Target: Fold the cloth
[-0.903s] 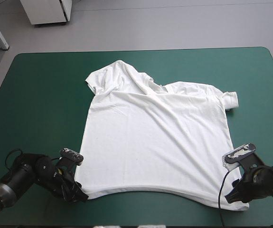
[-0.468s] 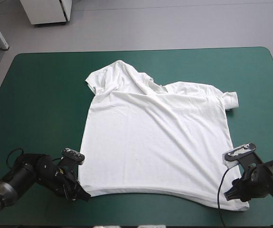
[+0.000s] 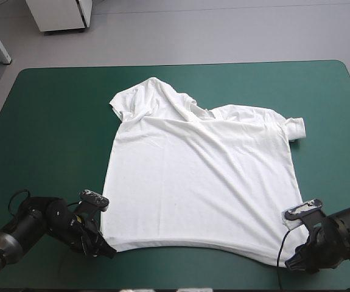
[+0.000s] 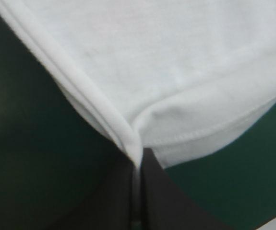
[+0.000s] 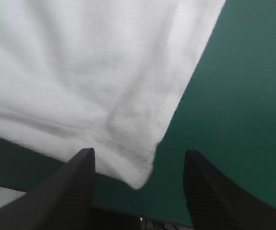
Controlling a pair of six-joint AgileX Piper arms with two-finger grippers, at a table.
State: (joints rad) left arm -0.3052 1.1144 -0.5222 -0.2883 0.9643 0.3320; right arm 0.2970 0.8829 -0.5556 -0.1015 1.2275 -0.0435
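High view shows the T-shirt (image 3: 202,182) spread flat on the teal-green cover (image 3: 53,121), collar toward the far side and hem toward the robot. The step in hand, as I judge it, is taking both hem corners so the lower half can be carried up over the chest.

At the T-shirt's left hem corner the left gripper (image 3: 105,248) lies low against the cover. Its arm slants in from outside the shirt's left seam. In the left wrist view its black fingers meet in one narrow arch with the rolled hem pinched between them, so this corner is held. It would do best to hold off lifting until the other corner is taken, or the hem will skew.

Between the two corners the shirt's body lies fairly smooth, with slanting wrinkles. The left sleeve (image 3: 123,103) is rumpled in toward the collar, and the right sleeve (image 3: 293,128) is bunched at its shoulder.

At the T-shirt's right hem corner the right gripper (image 3: 293,263) is also low, its arm coming in from outside the right seam. In the right wrist view its fingers stand wide apart, the corner's tip lies between them on the cover, and nothing is gripped. The bite looks shallow. It should probably push further over the corner, press down to catch both layers, and then close. After that both arms should rise level together, keeping the hem taut.
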